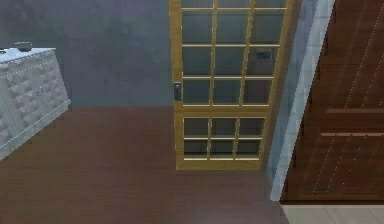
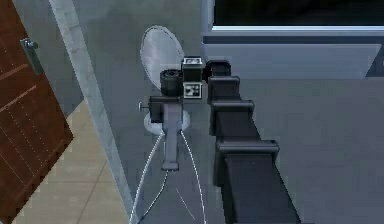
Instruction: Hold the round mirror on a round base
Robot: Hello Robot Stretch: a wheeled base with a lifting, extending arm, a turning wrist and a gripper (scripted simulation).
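"Where is the round mirror (image 2: 160,50)?"

"In the arm side view. It stands upright on its round white base (image 2: 150,126), right at the dark body of the gripper (image 2: 168,212), just left of the two white squares (image 2: 192,82) at the end of the arm (image 2: 245,150). The grey wall (image 2: 115,70) lies behind it."

"Does the gripper have hold of it?"

"I cannot tell. The thin fingers (image 2: 145,190) run down the picture from the body, away from the mirror, and the pictures do not show whether they grip anything."

"What else is around?"

"At that view's left is a brown wooden door (image 2: 25,120) above a pale tiled floor (image 2: 85,190), and at the upper right a dark window (image 2: 300,12). The forward view has a glazed door (image 1: 225,80) in a yellow wooden frame, and a brown wooden door at its right. At the left stands a white cabinet (image 1: 25,95) with a small dark thing (image 1: 20,46) on top. The dark brown floor (image 1: 120,160) runs between them."
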